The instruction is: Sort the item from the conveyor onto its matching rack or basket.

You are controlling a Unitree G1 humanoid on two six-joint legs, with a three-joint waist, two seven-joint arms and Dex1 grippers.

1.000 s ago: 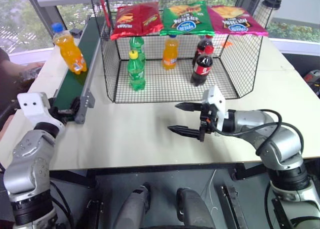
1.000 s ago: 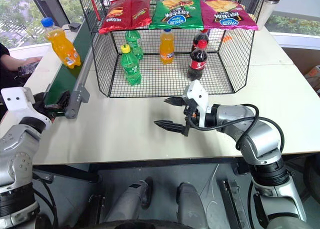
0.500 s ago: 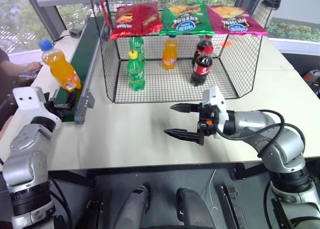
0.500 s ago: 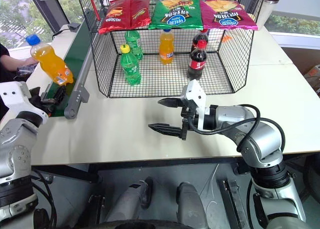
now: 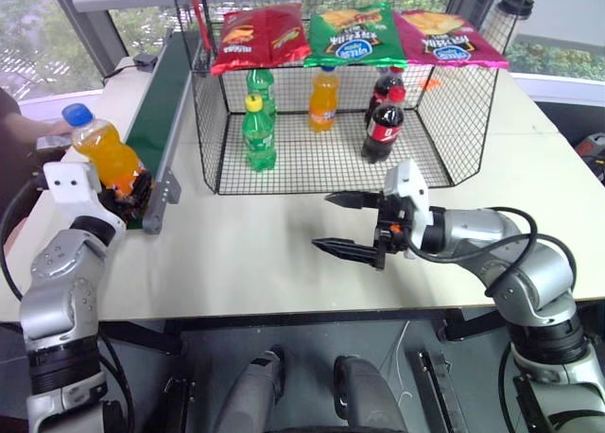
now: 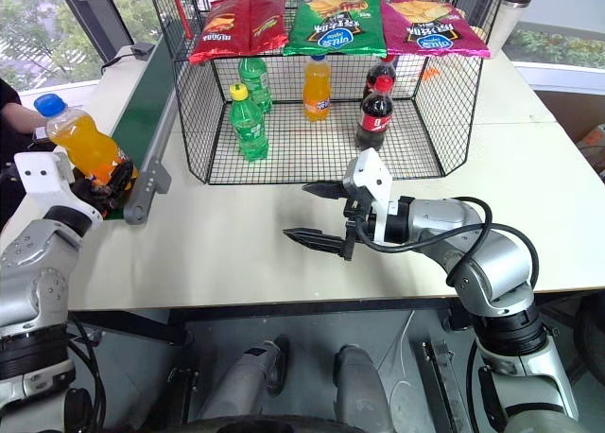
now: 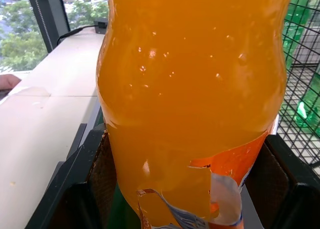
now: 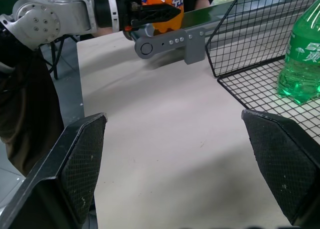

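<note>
One bottle holds our eye here: the orange soda bottle (image 5: 102, 156), clear plastic full of bright orange drink, blue cap on top, a small torn label low on its body. We see it leaning toward the robot's left at the near end of the conveyor (image 5: 163, 93), the dark green belt with grey side rails. Our left gripper (image 5: 130, 189) is clamped on its lower part, right at the label; in the left wrist view the bottle sits snug between the two black fingers (image 7: 75, 199). Our right gripper (image 5: 347, 225) hangs over the bare pale table (image 5: 246, 253), fingers spread wide apart and nothing between them. Beyond it stands the black wire cage (image 5: 444, 102), with green soda bottles (image 5: 257, 130), another orange one (image 5: 322, 98) and dark cola bottles (image 5: 382, 123) inside. Three snack bags (image 5: 352, 32) lie on its flat mesh top.
</note>
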